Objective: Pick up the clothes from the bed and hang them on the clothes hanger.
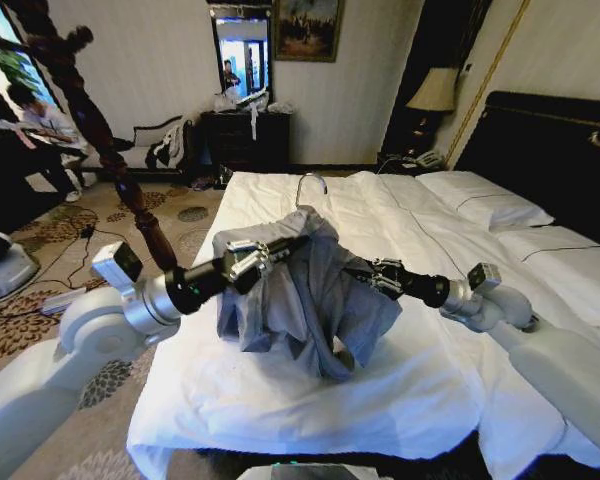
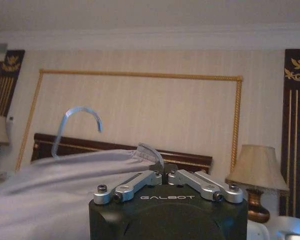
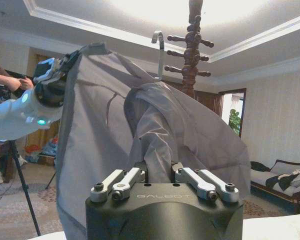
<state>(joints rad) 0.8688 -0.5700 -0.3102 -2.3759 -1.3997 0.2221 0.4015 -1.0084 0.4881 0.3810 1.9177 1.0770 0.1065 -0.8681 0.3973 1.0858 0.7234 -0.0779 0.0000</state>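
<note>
The grey-blue shirt (image 1: 305, 300) hangs bunched between my two grippers, a little above the white bed (image 1: 280, 410). My left gripper (image 1: 248, 258) is shut on the shirt's upper edge (image 2: 150, 152), seen close in the left wrist view. My right gripper (image 1: 380, 275) is shut on a fold of the shirt (image 3: 155, 150) from the other side. The metal hook of a clothes hanger (image 1: 312, 183) sticks up out of the cloth at the collar; the hook (image 2: 80, 120) (image 3: 160, 42) also shows in both wrist views. The hanger's body is hidden under the cloth.
A tall wooden coat stand (image 1: 110, 140) (image 3: 192, 50) rises left of the bed, beside my left arm. White pillows (image 1: 485, 200) and a black headboard (image 1: 550, 150) are at the right. A dark dresser (image 1: 245, 135) and a bedside lamp (image 1: 435, 92) stand at the back wall.
</note>
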